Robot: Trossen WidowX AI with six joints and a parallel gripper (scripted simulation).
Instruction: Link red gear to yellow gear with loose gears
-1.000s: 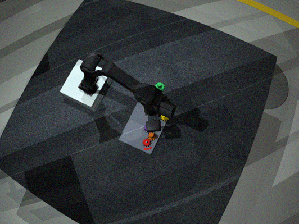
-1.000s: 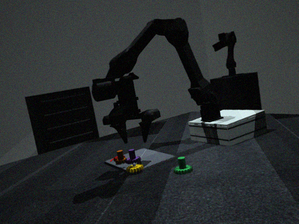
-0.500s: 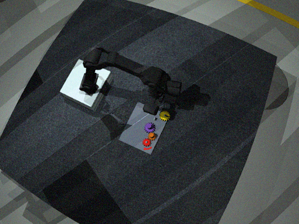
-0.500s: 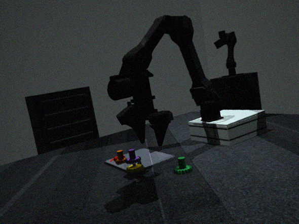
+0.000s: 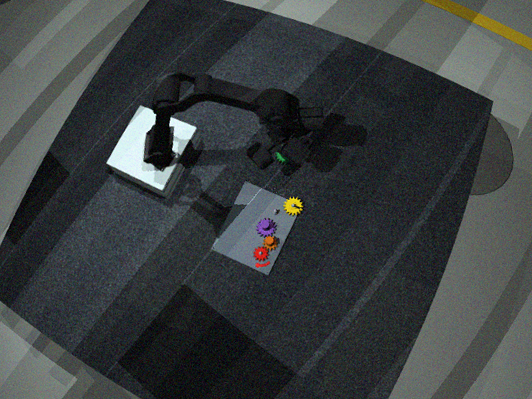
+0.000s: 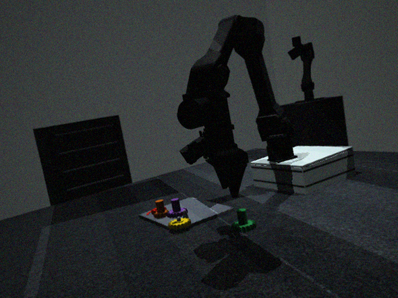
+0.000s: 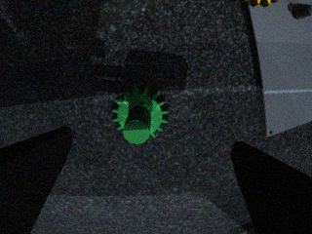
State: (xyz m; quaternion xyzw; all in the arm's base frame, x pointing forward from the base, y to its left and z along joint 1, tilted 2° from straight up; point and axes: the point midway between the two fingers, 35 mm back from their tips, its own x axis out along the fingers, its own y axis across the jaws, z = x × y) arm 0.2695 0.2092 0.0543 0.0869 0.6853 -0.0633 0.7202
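The green gear with its upright handle stands on the table beside the board. My gripper is open and empty, above the table near the green gear; in the exterior view its fingertips are higher than the gear's handle. On the grey board sit the red gear, the orange gear beside it, the purple gear and the yellow gear. A bare peg stands between purple and yellow.
The arm's white base block stands behind the board. The red arrow is marked beside the red gear. The arm's dark shadow lies on the table near the green gear.
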